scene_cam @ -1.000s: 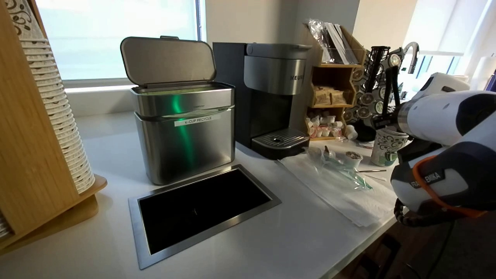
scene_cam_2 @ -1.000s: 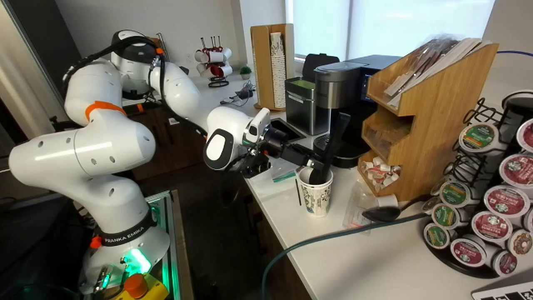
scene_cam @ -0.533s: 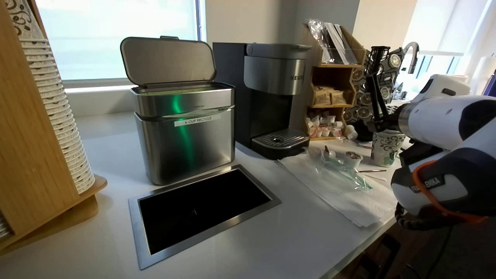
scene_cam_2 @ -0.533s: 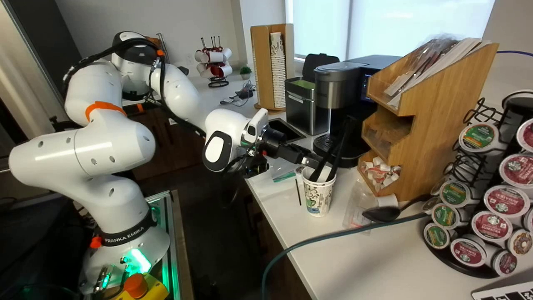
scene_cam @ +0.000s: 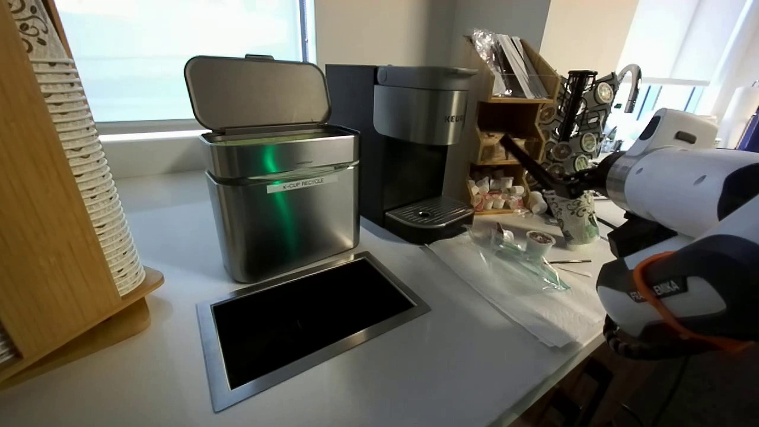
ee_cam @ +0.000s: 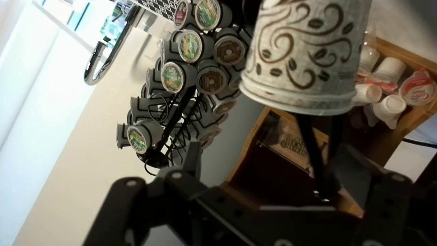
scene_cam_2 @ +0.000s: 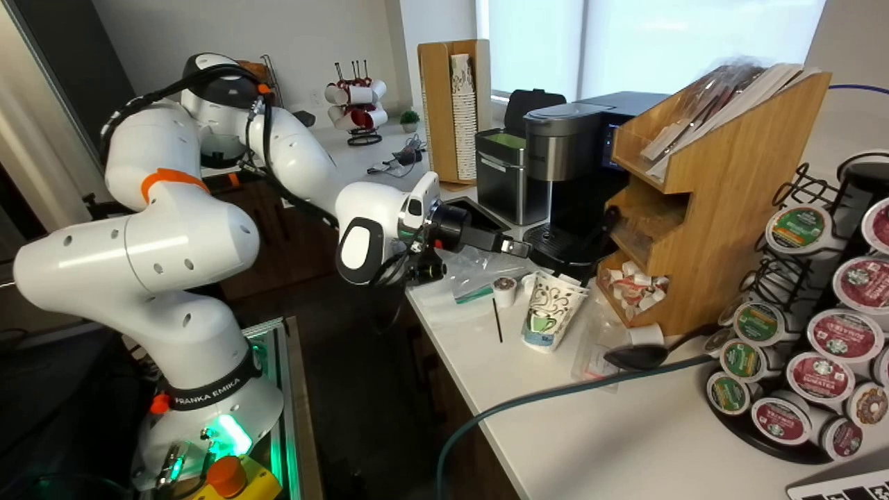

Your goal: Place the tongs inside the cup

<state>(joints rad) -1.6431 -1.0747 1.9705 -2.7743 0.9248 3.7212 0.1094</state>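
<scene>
Tongs (ee_cam: 312, 148) lean out of the tilted cup (ee_cam: 304, 54), probably overbalancing it; my jaws stand wide apart, holding nothing

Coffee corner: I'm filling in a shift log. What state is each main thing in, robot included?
Gripper: open
Paper cup: tilted
Black tongs: leaning out of the cup
Recycle bin: open
Coffee maker: closed on top
Spare cups: stacked
Black spoon: lying on the counter
Base light: lit green
</scene>
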